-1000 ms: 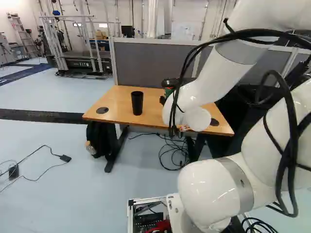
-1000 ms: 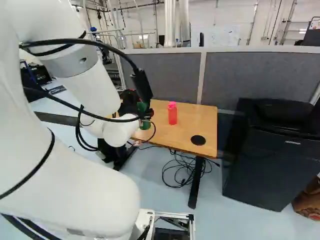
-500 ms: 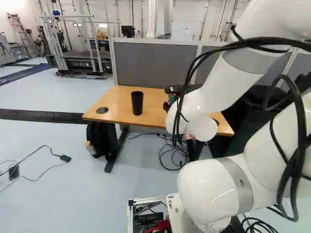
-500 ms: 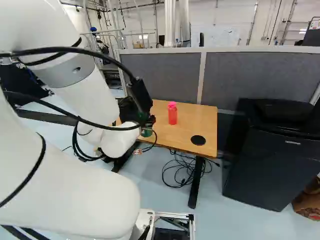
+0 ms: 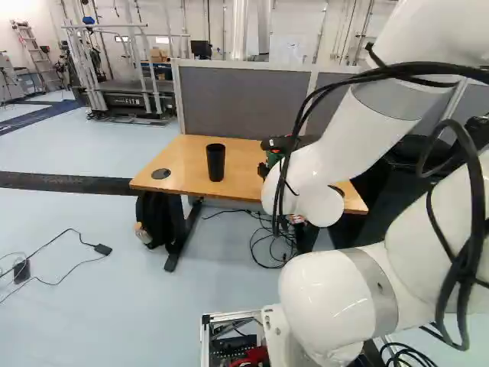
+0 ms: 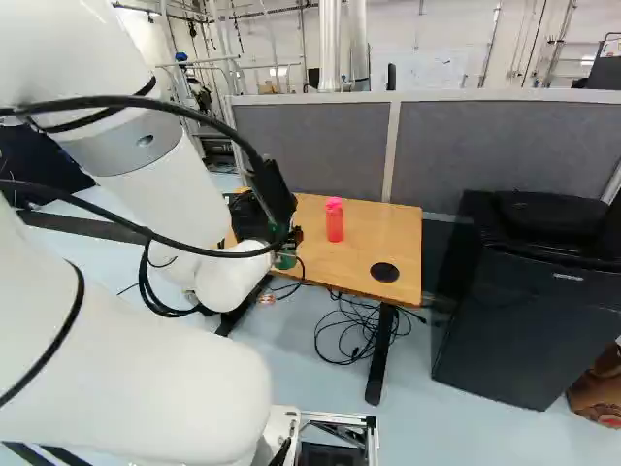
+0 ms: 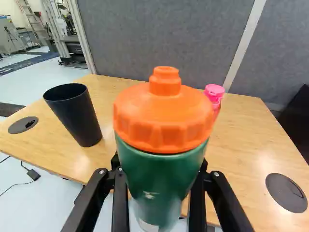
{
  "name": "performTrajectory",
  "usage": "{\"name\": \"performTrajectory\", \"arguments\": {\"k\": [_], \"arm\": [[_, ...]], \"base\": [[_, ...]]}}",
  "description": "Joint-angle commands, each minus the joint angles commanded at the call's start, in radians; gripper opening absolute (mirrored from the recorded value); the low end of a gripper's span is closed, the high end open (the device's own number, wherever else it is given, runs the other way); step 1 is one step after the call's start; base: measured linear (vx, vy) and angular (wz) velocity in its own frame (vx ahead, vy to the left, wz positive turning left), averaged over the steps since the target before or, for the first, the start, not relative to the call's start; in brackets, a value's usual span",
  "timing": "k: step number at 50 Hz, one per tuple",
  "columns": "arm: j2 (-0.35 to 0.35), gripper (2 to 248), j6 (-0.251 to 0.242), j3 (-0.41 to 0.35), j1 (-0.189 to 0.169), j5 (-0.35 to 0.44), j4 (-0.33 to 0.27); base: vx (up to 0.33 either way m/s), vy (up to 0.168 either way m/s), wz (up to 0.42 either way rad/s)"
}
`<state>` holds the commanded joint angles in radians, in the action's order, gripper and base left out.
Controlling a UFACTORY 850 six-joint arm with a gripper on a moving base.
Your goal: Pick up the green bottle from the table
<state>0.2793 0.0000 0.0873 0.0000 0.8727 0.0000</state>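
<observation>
Apparently, the black gripper [image 7: 160,166] pinches the orange-capped green bottle [image 7: 161,181] by the table's [image 7: 246,145] near edge; it looks lifted, leaving only steady holding.

Table [image 7: 241,145] with cup [image 7: 76,116], red bottle [image 6: 335,225]

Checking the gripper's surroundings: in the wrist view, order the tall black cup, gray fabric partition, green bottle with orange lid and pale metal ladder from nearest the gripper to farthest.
1. Green bottle, held in the gripper.
2. Black cup, on the table beside the bottle.
3. Gray partition, behind the table.
4. Ladder, well past the partition.
</observation>
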Motion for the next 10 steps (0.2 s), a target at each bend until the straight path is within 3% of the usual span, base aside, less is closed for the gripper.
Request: {"name": "performTrajectory", "arguments": {"k": [10], "arm": [[0.000, 111, 0.000, 0.000, 0.000, 0.000, 0.000]], "base": [[0.000, 0.000, 0.000]]}}
